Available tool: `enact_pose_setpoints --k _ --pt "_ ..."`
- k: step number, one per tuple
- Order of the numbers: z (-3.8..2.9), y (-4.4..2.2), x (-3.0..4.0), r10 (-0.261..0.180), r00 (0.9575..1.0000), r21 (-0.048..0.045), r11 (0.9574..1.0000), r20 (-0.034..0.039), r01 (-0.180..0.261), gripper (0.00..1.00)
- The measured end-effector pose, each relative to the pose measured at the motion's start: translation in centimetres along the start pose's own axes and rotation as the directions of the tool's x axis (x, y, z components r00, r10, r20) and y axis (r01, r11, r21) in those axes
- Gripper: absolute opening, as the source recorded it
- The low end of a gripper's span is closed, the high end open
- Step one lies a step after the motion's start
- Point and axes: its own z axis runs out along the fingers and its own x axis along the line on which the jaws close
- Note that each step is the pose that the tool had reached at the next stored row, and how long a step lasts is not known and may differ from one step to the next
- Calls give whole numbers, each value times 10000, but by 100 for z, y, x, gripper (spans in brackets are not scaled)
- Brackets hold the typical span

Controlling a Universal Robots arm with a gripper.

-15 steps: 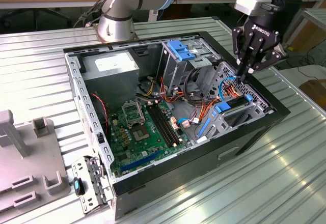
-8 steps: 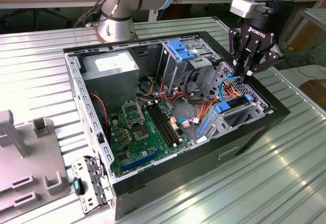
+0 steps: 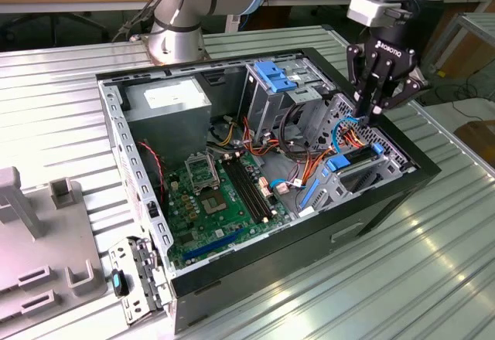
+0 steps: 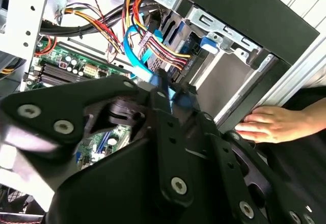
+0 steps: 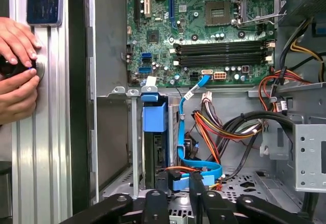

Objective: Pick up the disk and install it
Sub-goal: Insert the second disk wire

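Observation:
The disk [image 3: 357, 164] sits in the drive bay at the corner of the open computer case [image 3: 255, 266], on the exterior view's right. Its dark body is framed by a blue carrier rail. In the first wrist view the disk [image 5: 155, 150] stands on edge in the bay, with a blue tab at its end. My gripper [image 3: 370, 114] hangs just above the bay's far end, over a bundle of blue and orange cables [image 5: 196, 165]. It points down into that same cable bundle in both wrist views [image 5: 178, 198] [image 4: 173, 94].
A green motherboard [image 3: 209, 193] lies on the case floor. A grey power supply [image 3: 166, 100] and a blue ridged bracket [image 3: 274, 73] sit at the back. A person's hands [image 5: 18, 76] [image 4: 275, 124] rest outside the case wall. A grey fixture [image 3: 39, 239] stands at the exterior view's left.

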Motion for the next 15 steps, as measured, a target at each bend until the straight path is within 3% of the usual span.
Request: enact_pose_setpoints --k 2,3,8,10,11,12,14,15 --pt "6 0 -1 1 10000 0 10000 -10 -1 18" --pt "9 0 -2 1 10000 0 10000 -13 -1 16" --pt "17 -3 11 -2 10000 1 10000 -24 2 16" --pt "66 -4 155 -4 10000 1 10000 50 4 16" --pt "84 -2 186 -21 10000 7 10000 80 21 16" --pt "91 1 195 -40 9999 20 10000 110 40 16" --pt "109 15 214 -87 9998 174 9998 170 84 16" --pt "114 20 217 -103 9998 207 9997 180 99 16"
